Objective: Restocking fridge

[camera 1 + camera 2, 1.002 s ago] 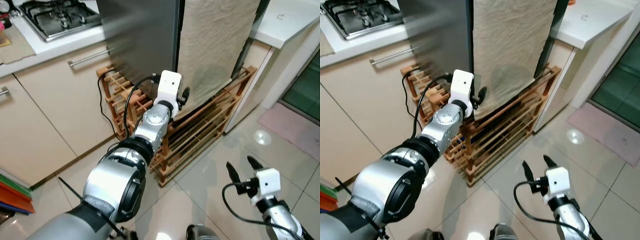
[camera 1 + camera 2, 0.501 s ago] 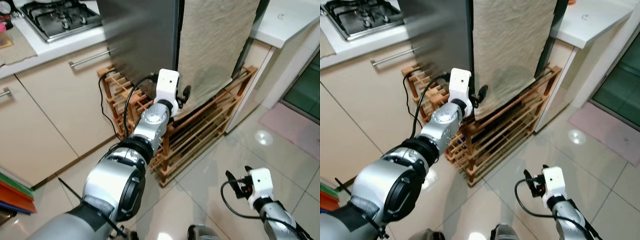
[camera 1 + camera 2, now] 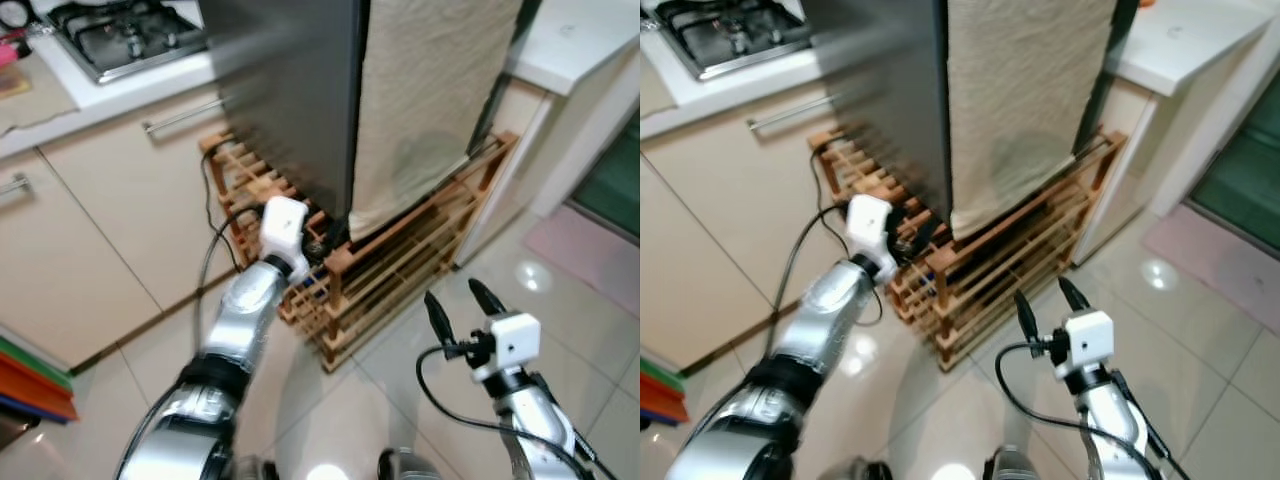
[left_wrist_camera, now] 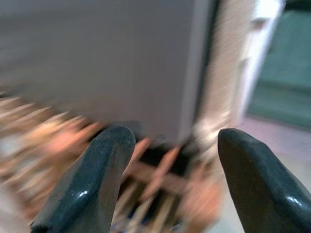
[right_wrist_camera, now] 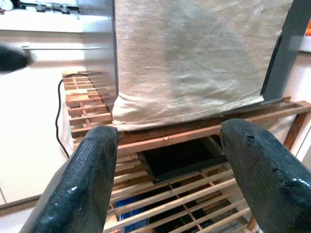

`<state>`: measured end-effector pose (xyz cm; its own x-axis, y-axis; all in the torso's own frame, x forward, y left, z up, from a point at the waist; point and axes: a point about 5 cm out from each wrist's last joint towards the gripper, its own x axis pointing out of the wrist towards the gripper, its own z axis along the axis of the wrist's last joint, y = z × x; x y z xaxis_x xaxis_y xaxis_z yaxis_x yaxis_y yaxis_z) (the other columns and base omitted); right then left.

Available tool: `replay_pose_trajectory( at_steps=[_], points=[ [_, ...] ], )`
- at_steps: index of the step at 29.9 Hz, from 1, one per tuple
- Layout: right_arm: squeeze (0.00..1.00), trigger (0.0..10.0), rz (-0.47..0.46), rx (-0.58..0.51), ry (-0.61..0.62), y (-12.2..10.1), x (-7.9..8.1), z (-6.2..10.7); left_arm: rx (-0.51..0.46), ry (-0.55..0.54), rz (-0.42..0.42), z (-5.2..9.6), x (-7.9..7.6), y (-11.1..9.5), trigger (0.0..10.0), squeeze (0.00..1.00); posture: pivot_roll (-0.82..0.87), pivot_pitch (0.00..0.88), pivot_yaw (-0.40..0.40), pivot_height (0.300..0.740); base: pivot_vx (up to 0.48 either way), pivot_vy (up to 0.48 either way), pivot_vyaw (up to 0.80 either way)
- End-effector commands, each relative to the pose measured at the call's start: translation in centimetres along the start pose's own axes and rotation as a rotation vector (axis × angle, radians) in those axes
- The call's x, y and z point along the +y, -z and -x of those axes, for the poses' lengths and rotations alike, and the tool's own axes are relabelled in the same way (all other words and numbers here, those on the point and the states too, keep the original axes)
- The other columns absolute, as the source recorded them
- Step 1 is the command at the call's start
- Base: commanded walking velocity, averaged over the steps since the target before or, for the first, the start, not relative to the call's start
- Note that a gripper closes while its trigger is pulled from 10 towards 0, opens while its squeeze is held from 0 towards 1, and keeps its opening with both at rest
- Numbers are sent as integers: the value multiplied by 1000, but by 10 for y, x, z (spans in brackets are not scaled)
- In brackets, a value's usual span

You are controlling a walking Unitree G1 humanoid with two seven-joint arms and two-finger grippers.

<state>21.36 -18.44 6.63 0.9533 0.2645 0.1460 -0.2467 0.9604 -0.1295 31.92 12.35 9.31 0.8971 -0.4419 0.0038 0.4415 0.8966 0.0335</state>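
Two arms reach toward the fridge (image 3: 290, 90), a grey steel box draped with a beige cloth (image 3: 430, 90) and standing on a wooden rack (image 3: 400, 250). The left gripper (image 3: 318, 243) is stretched low to the fridge's bottom corner, fingers spread with nothing between them. The right gripper (image 3: 455, 305) hovers over the floor tiles, fingers parted and pointing forward, short of the rack. Past its fingers, the right wrist view reveals a black tray (image 5: 182, 162) beneath the cloth's hem. Left wrist view is blurred.
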Motion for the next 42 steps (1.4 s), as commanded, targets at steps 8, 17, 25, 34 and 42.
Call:
replay_pose_trajectory(
  at_steps=[8, 17, 25, 34, 42],
  points=[
    [0, 10000, 23, -26, 71, -40, 3, 11, -112, 33, 2, 54, -2, -32, 10000, 0, -153, 57, 67, 724, 0, 0, 0],
    [0, 10000, -68, 22, 257, -31, -8, 0, -120, 49, 44, 48, -24, -48, 10000, 0, -161, 35, 63, 724, 0, 0, 0],
    [0, 10000, -33, 59, 193, -45, -8, 8, -77, 90, 88, 65, -32, -48, 10000, 0, -162, 31, 48, 724, 0, 0, 0],
    [0, 10000, -19, 90, 159, -39, -10, 3, -95, 63, 35, 59, -33, -58, 10000, 0, -140, 27, 36, 724, 0, 0, 0],
    [0, 10000, 24, 61, 156, -42, -14, -9, -170, 59, 56, 50, -34, -74, 10000, 0, -149, 26, 40, 724, 425, 0, 0]
  ],
)
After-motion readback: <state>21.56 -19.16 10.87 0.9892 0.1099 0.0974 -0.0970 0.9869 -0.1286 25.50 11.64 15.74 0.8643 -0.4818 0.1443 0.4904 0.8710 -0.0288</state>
